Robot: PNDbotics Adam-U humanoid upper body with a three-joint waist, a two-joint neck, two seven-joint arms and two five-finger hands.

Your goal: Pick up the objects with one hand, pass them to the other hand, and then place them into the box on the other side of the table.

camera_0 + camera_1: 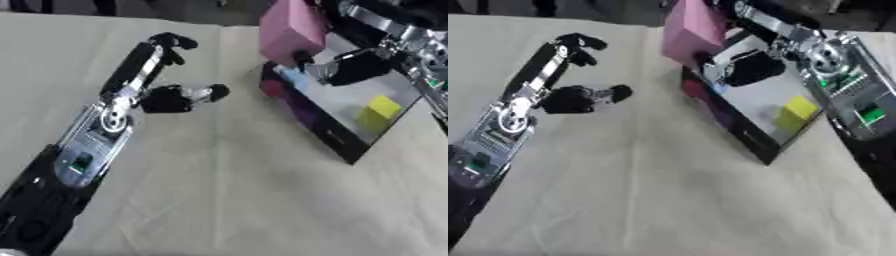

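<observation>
The tabletop (245,200), covered in a pale cloth, carries little: nearly everything sits toward its far right corner. There the box (750,137), a shallow dark-walled tray with a pale floor, lies askew with one corner pointing at the near edge. Over the box's far end the right hand (750,67) holds the pink block (691,27), its fingers curled round the block's lower part, so the block hangs above the box's far left corner and does not yet rest inside. The left hand (166,97) lies over the far left part of the tabletop, released and empty, fingers relaxed, well apart from the box. On the box floor near its right wall sits a small yellow block (796,111), and a smaller pale blue piece (295,77) shows just beside the right hand. The pink block looks rigid and flat-sided, and probably light, perhaps foam or painted wood. Its smooth faces could slip, so opposing flat sides near the middle seem the safest hold, and being sturdy it should tolerate a short drop.
</observation>
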